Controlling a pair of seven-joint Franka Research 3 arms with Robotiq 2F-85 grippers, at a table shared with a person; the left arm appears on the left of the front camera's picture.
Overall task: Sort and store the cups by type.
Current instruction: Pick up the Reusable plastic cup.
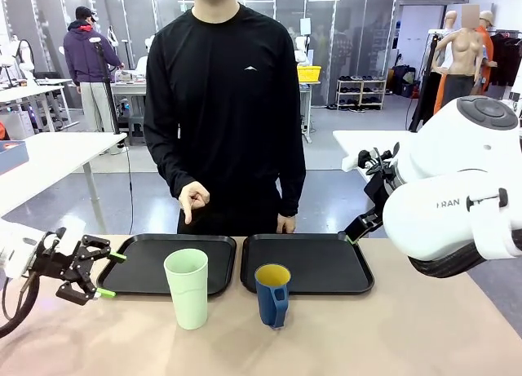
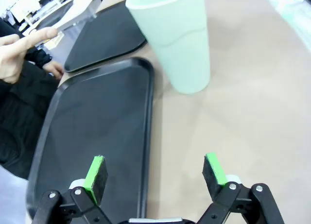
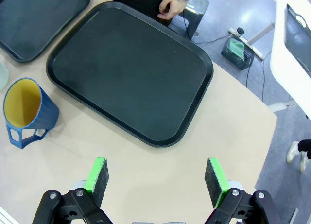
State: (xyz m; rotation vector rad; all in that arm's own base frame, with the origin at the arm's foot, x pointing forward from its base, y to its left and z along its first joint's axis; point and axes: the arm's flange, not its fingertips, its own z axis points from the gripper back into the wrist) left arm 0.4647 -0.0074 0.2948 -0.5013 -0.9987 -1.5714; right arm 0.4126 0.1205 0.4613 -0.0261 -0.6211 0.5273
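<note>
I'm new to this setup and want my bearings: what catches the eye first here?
A tall mint-green tumbler stands on the table before the left tray, a blue mug with yellow inside before the right tray. Across the table a person's hand points downward. The left gripper and right gripper are open and empty.

Ahead of the left gripper, the mint-green tumbler loses the far side of its rim to the top edge, and the tray beneath one finger runs off the bottom corner. Far out to the side of the right gripper, the tumbler is only an edge sliver. From the front, the right arm hides most of that gripper.
</note>
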